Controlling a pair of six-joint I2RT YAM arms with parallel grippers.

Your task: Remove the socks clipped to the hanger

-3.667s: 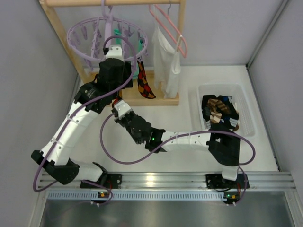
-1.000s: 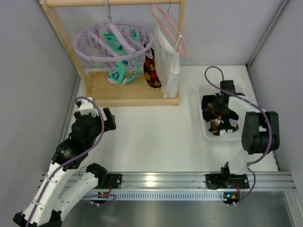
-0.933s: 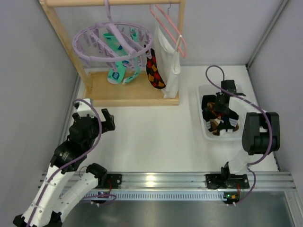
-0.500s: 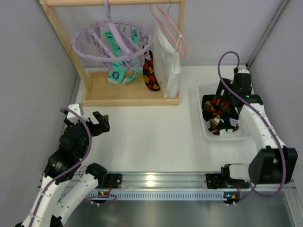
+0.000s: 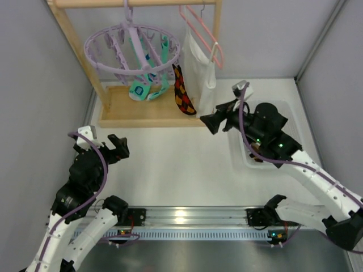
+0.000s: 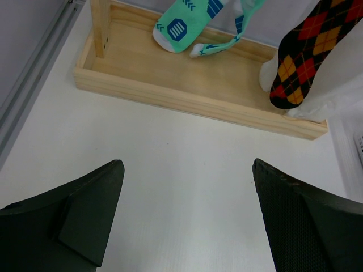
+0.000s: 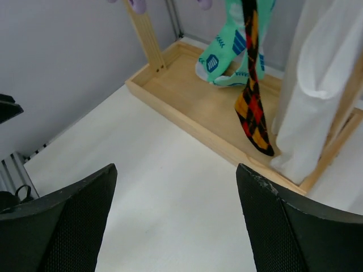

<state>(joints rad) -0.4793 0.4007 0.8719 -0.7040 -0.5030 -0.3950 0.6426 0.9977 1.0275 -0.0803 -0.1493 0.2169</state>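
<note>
Both sets of fingers were pictured spread apart and empty, the right gripper (image 5: 207,121) turned toward the wooden rack (image 5: 153,110) and the left gripper (image 5: 118,146) held high over the table (image 5: 181,164). Teal socks (image 5: 143,88) and a black sock with orange diamonds (image 5: 181,90) were seen hanging from the lavender hanger (image 5: 133,48), beside a white garment (image 5: 201,62). The holding clips could not be made out. The bin (image 5: 238,157) was largely hidden by the right arm.

Teal socks (image 5: 139,89) and a black diamond sock (image 5: 182,93) hang, apparently clipped, from the round lavender hanger (image 5: 131,41).
</note>
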